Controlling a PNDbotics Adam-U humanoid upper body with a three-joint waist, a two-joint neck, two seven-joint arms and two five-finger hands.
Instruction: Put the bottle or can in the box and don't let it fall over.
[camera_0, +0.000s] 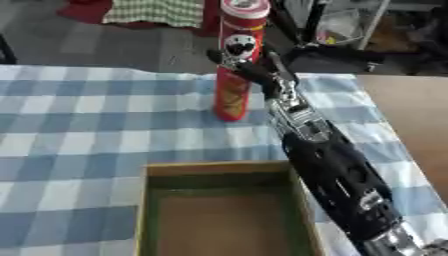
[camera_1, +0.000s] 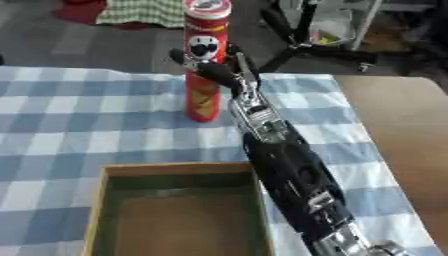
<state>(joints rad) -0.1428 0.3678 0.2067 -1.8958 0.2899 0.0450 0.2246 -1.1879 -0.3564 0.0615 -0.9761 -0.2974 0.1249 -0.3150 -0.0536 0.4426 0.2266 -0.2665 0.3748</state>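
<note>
Right hand (camera_1: 219, 72) fingers open round upright red can (camera_1: 204, 60), mid-height; box (camera_1: 96, 200) nearer, apart.

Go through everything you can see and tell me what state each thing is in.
Red chip can: upright on the checked tablecloth, lid on.
Right hand: at the can, fingers open round it.
Cardboard box: open, nothing inside.
Left hand: out of view.

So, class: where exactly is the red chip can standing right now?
The red chip can stands upright on the checked tablecloth towards the far edge, beyond the empty box, with the right hand at its side.
</note>
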